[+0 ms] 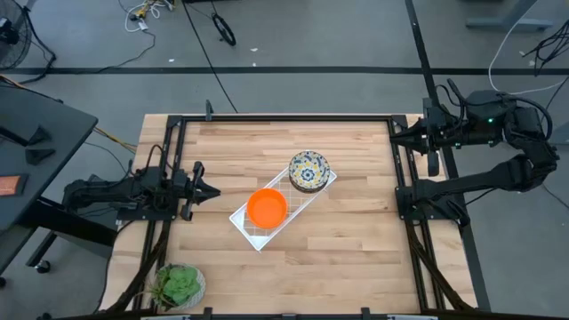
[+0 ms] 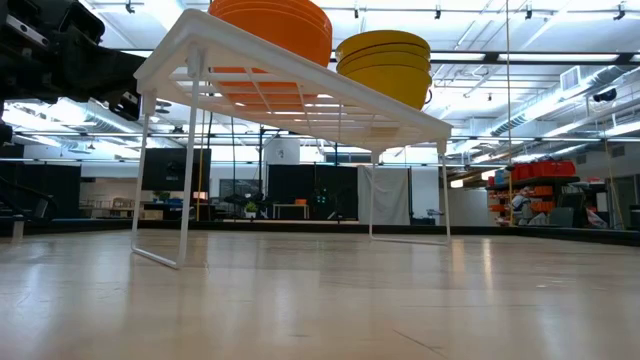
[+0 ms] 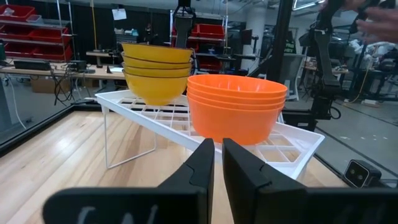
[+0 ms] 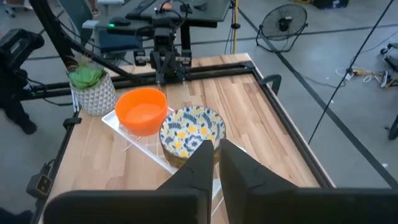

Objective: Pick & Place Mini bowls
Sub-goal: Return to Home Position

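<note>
So the job looks pretty much wrapped here: both sets of mini bowls are parked on the white wire grid rack (image 1: 255, 235) in the middle of the pale wooden table (image 1: 356, 249). The stack of plain orange bowls (image 1: 267, 207) is sat at the rack's 7 o'clock end, and the stack of blue-and-yellow floral bowls with yellow outsides (image 1: 308, 169) at its 1 o'clock end. Like is nested with like, presumably so each pile stays steady and space is saved. The left gripper (image 3: 217, 144) is laid low at 9 o'clock of the rack, claw pinched nearly together with nothing held. The right gripper (image 4: 216, 144) is kept high at around 2 o'clock, inside the table edge, claw likewise narrow and empty. Only parking the arms seems left. The potted green leafy plant (image 1: 180, 284) at the 7 o'clock corner is left alone.
</note>
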Controlling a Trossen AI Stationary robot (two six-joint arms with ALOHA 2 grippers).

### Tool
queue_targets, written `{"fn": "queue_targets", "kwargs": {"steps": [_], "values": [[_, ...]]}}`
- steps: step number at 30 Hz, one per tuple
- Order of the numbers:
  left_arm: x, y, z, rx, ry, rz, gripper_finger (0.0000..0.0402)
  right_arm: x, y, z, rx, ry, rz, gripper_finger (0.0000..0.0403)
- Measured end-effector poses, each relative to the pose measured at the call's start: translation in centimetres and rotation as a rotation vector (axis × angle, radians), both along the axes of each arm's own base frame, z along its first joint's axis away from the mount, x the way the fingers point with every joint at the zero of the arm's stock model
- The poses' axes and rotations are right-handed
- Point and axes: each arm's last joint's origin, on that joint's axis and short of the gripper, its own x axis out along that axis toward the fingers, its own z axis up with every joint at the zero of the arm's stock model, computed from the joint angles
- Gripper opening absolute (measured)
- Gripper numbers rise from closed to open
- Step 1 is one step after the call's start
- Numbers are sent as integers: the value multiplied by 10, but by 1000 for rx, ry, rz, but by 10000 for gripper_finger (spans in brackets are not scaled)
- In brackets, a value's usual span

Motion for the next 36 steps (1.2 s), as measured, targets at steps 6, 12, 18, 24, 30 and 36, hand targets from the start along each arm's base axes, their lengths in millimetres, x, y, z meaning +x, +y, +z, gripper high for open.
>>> {"fn": "queue_targets", "kwargs": {"steps": [6, 12, 18, 24, 30, 36], "values": [[0, 0, 0, 0, 0, 0, 35, 1, 0, 3, -2, -37, -1, 32], [0, 0, 0, 0, -1, 0, 35, 8, -1, -2, -12, -145, -1, 24], [0, 0, 0, 0, -1, 0, 35, 17, 0, -22, -77, -430, 70, 5], [0, 0, 0, 0, -1, 0, 35, 39, 4, -69, -117, -593, 174, 2], [0, 0, 0, 0, -2, 0, 35, 54, 6, -128, -118, -676, 195, 1], [0, 0, 0, 0, -1, 0, 35, 55, 6, -180, -123, -715, 178, 1]]}}
